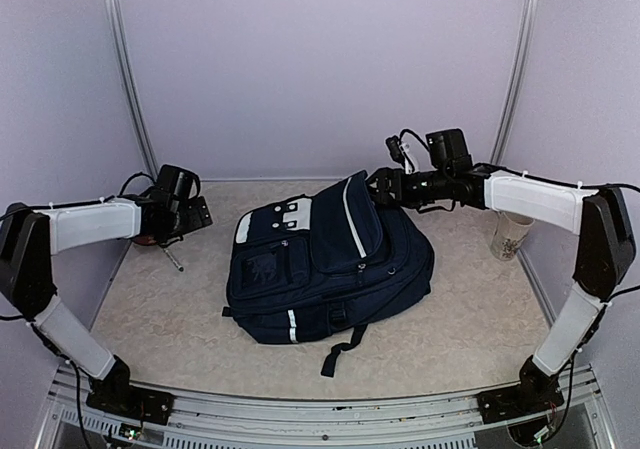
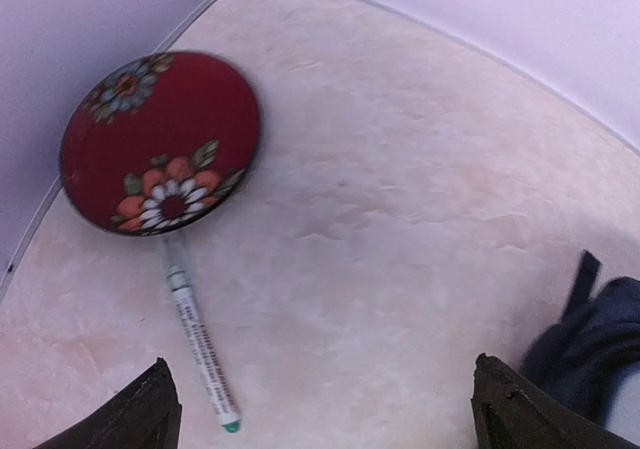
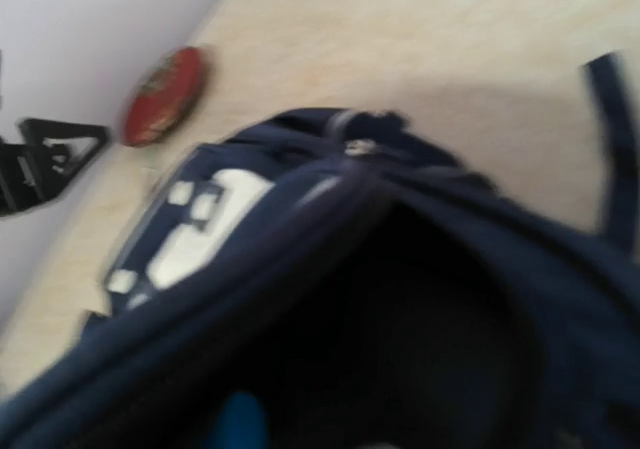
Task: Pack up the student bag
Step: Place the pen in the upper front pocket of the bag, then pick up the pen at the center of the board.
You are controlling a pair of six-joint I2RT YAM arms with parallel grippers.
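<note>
Your student bag (image 1: 330,259) lies front up in the middle of the bench (image 1: 450,319). Your right end effector (image 1: 378,184) sits at its top edge; whether it grips, you cannot tell. Your left end effector (image 2: 322,389) gapes wide and empty over a pen (image 2: 200,344) by a red floral disc (image 2: 160,144).

No legible txt, incl. pen (image 2: 203,354).

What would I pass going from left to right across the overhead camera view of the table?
Left gripper → student bag → white cup. The right gripper overlaps the student bag, so it has no clear place in the order.
</note>
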